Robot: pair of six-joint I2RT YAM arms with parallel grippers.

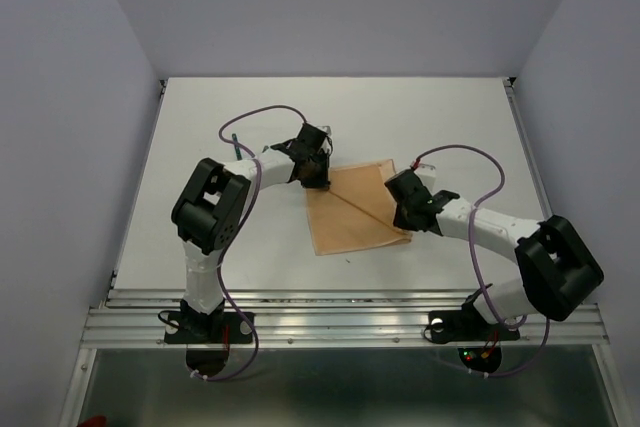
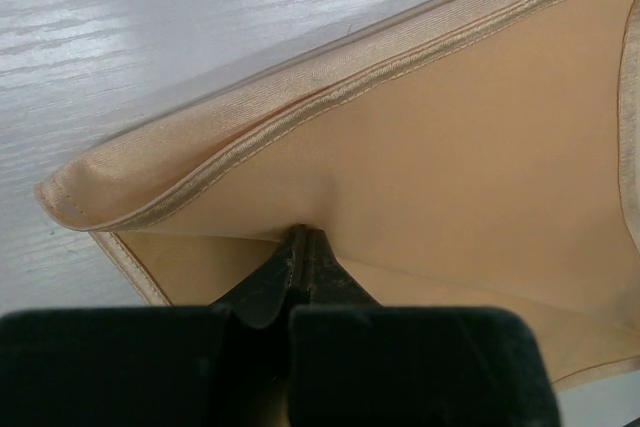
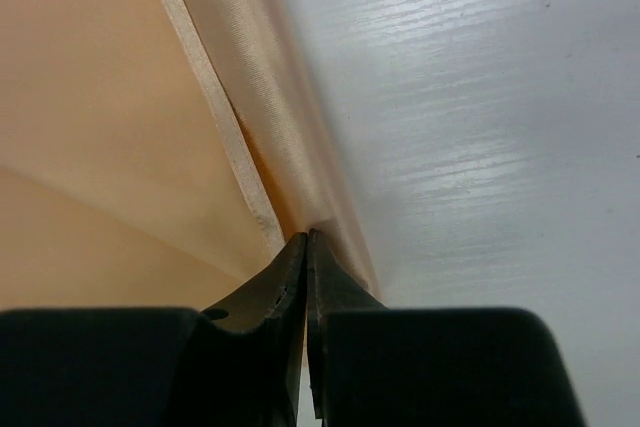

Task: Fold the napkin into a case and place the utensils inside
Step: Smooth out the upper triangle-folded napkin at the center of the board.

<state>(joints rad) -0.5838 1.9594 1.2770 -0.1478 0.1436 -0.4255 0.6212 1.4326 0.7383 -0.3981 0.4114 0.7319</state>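
The peach-tan napkin (image 1: 355, 219) lies on the white table with a diagonal fold line across it. My left gripper (image 1: 315, 179) is at its far left corner. In the left wrist view this gripper (image 2: 303, 235) is shut on an upper layer of the napkin (image 2: 470, 127), which folds over a lower layer. My right gripper (image 1: 398, 205) is at the napkin's right edge. In the right wrist view it (image 3: 308, 239) is shut on the hemmed edge of the napkin (image 3: 90, 97). A slim dark green stick, likely a utensil handle (image 1: 236, 145), lies left of the left wrist. No case shape shows.
Purple cables (image 1: 262, 112) loop over both arms. The white table (image 1: 200, 127) ends at grey walls on the left, right and back. A metal rail (image 1: 340, 317) carries both arm bases along the near edge.
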